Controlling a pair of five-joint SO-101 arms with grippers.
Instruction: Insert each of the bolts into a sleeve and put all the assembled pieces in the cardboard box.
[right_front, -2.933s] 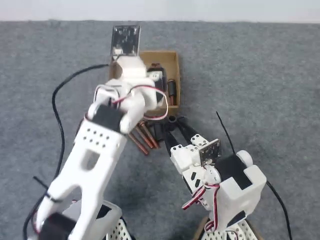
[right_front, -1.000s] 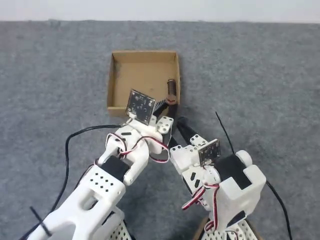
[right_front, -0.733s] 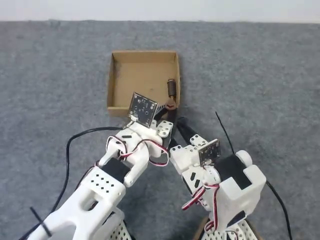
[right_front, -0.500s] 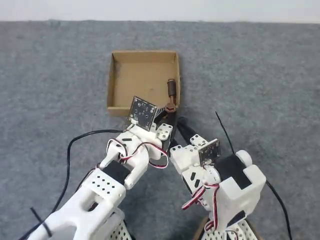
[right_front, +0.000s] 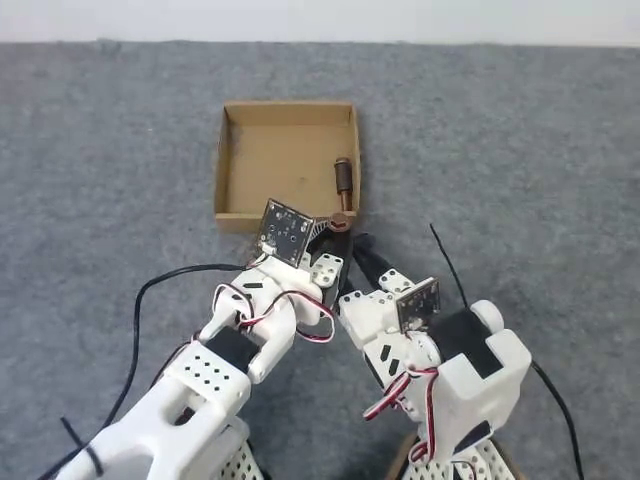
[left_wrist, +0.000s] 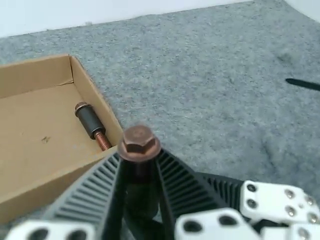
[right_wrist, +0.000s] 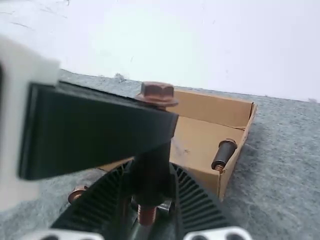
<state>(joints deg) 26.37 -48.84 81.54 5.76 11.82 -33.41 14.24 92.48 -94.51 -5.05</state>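
Insertion is the step in hand, and we judge it close to done. The bolt (left_wrist: 141, 144) stands roughly upright just outside the near corner of the cardboard box (right_front: 285, 108). Its copper hex head is on top, and its threaded tip pokes out below the black sleeve (right_wrist: 151, 160). The long axis runs near vertical, head up and thread down toward the grey carpet (right_front: 520, 150).

The left gripper (left_wrist: 140, 165) is clamped narrowly just beneath the head, with no gap showing between its ribbed jaws and the shank. The right gripper (right_wrist: 150, 180) is closed from below around the sleeve, its jaws pressed to the sleeve's sides. Both arms thus share the one piece between them.

One assembled piece (right_front: 342, 178) already lies flat in the box, along the wall on the right arm's side. Its axis runs parallel to that wall, head toward the far wall and thread toward the near one. Another copper bolt head (right_wrist: 77, 194) shows on the carpet near the right gripper.

Next, we think one gripper must let go while the other keeps its grip. The piece then has to be lifted over the near wall and laid down inside. The releasing jaws should part cleanly so the bolt is not dragged back out of the sleeve.
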